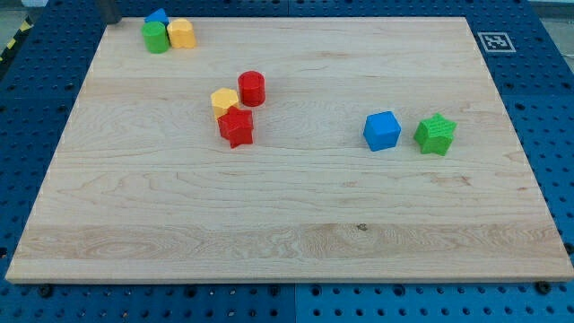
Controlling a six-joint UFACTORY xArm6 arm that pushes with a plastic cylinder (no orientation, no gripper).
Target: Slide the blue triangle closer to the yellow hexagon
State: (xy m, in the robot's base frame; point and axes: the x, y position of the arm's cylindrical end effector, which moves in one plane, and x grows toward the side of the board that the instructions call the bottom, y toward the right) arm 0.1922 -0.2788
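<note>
The blue triangle (157, 17) sits at the board's top left, touching the green cylinder (155, 38) just below it. A yellow block (181, 33) of unclear shape stands right beside them. The yellow hexagon (224, 100) lies left of the board's middle, wedged between a red cylinder (251, 88) and a red star (236, 127). A dark shape at the view's top edge looks like my rod, with my tip (111, 21) just left of the blue triangle and apart from it.
A blue cube (381, 130) and a green star (436, 134) sit side by side at the view's right. The wooden board (287, 224) lies on a blue perforated table, with a marker tag (494, 40) at its top right.
</note>
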